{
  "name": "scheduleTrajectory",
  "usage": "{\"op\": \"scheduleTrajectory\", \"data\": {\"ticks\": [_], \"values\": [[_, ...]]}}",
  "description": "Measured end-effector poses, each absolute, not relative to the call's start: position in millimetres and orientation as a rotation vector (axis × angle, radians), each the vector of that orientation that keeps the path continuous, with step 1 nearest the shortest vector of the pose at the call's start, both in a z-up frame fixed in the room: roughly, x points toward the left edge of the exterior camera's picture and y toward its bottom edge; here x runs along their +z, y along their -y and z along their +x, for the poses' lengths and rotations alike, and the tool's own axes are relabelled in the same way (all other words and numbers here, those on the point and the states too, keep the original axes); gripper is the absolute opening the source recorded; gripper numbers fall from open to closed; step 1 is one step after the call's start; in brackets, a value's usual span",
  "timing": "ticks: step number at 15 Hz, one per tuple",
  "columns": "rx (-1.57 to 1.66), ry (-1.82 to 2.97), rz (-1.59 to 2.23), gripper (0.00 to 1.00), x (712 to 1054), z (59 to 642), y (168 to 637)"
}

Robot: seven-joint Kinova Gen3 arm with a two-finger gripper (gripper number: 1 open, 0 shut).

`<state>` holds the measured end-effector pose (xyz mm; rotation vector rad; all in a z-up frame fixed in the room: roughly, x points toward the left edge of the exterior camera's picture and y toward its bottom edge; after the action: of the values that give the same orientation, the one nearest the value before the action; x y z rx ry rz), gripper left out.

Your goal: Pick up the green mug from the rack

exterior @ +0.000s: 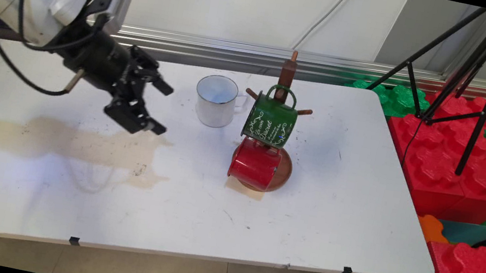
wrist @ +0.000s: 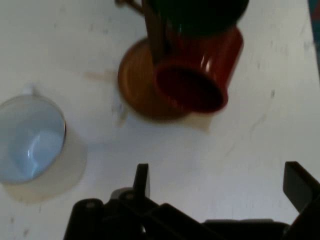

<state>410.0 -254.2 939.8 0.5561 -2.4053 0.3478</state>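
Above the left half of the white table (exterior: 190,207) the black gripper (exterior: 162,108) hangs in the air, its two fingers spread wide with nothing between them; in the hand view the fingertips (wrist: 142,176) stand far apart at the bottom edge, again with only bare tabletop between. It touches nothing. Nearest to it is a white enamel mug (exterior: 216,100) with a dark rim, standing upright and open side up a little to the gripper's right in the main view; its handle points away toward the mug stand. In the hand view the same mug sits at the left edge, its pale interior showing. Just beside the mug, further right, stands a brown wooden mug tree (exterior: 288,72) on a round wooden base (exterior: 286,171). A green mug (exterior: 270,122) with white lettering hangs from one of its pegs by the handle, tilted with its mouth facing down and left. Below it a red mug (exterior: 254,163) hangs or leans against the post over the base, tipped so that its open mouth faces the near left; I cannot tell whether it rests on the base. The arm's tan shadow (exterior: 48,137) spreads across the table under and in front of the gripper. Beyond the table's right edge stand large red and green toy blocks (exterior: 459,159) and a black tripod (exterior: 481,63).
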Motion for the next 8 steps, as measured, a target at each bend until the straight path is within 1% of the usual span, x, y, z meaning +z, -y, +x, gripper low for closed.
{"op": "scheduleTrajectory", "data": {"ticks": [8], "values": [[0.319, 2.259, 0.532, 1.00, 939, 378, 280]]}}
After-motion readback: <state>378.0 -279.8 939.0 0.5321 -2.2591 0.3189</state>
